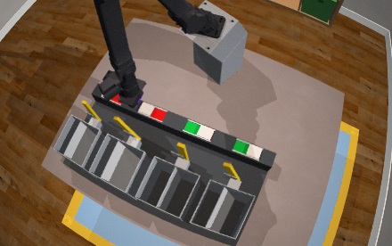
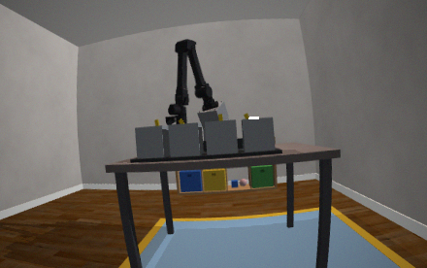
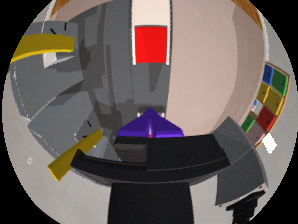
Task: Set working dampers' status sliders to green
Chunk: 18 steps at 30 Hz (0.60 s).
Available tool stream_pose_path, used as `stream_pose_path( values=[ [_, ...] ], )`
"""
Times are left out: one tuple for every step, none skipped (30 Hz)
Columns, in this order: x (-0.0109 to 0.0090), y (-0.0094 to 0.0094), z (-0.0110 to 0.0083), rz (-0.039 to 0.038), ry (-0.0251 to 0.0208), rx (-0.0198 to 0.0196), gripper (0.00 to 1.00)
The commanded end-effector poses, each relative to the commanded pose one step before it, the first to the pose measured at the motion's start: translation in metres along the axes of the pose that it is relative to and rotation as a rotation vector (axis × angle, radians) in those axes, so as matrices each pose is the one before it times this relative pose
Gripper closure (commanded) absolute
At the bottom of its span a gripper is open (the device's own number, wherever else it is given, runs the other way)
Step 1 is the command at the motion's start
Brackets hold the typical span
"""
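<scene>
Four grey duct dampers stand in a row, each with a yellow lever: the first (image 1: 77, 138), second (image 1: 117, 158), third (image 1: 168, 185) and fourth (image 1: 223, 208). A dark rail in front holds four sliders. The first slider (image 1: 116, 99) shows red and is partly hidden under my gripper (image 1: 129, 102), which is shut and empty, down on the rail. The second slider (image 1: 151, 111) shows red with its white cover to the left; the first also shows in the wrist view (image 3: 150, 30). The third slider (image 1: 199, 129) and fourth slider (image 1: 248, 149) show green. The purple fingertips (image 3: 149, 127) point along the rail.
The grey arm base block (image 1: 220, 51) stands behind the rail. Yellow levers (image 3: 41, 50) lie left of the gripper in the wrist view. Coloured bins (image 2: 222, 179) sit on a shelf beyond the table. The table's front edge is right by the dampers.
</scene>
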State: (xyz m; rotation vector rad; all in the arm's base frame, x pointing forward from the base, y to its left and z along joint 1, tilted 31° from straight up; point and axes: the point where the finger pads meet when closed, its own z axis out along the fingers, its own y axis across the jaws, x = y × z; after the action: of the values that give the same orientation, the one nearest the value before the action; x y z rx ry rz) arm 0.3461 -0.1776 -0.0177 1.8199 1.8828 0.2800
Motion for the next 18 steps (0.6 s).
stream_pose_path(
  values=[
    [0.00096,0.00441,0.00589,0.00331,-0.00065,-0.00279,1.00],
    [0.00000,0.00000,0.00000,0.00000,0.00000,0.00000,1.00],
    [0.00013,-0.00296,0.00039,0.00254,0.00154,0.00647,1.00],
    [-0.00038,0.00087,0.00041,0.00001,-0.00182,-0.00336,1.00],
    [0.00009,0.00035,0.00038,-0.00020,0.00016,-0.00057,1.00],
    [0.00000,0.00042,0.00034,-0.00044,-0.00007,-0.00062,1.00],
    [0.00013,0.00011,0.00030,-0.00033,0.00046,0.00047,1.00],
    [0.00024,-0.00012,0.00026,-0.00021,0.00093,0.00130,1.00],
    [-0.00007,0.00040,0.00022,-0.00038,-0.00038,-0.00105,1.00],
    [-0.00001,0.00026,0.00019,-0.00037,-0.00035,-0.00095,1.00],
    [0.00014,-0.00010,0.00015,-0.00022,0.00034,0.00048,1.00],
    [0.00017,-0.00027,0.00012,0.00001,0.00064,0.00108,1.00],
    [0.00000,-0.00010,0.00008,0.00013,0.00010,0.00032,1.00],
    [-0.00010,-0.00001,0.00006,0.00008,-0.00039,-0.00044,1.00],
    [0.00025,-0.00059,0.00003,0.00017,0.00026,0.00066,1.00],
    [0.00042,-0.00077,0.00002,0.00014,0.00094,0.00171,1.00],
    [0.00038,-0.00067,0.00001,0.00014,0.00117,0.00205,1.00],
    [0.00000,0.00000,0.00000,0.00000,0.00000,0.00000,1.00]
  ],
)
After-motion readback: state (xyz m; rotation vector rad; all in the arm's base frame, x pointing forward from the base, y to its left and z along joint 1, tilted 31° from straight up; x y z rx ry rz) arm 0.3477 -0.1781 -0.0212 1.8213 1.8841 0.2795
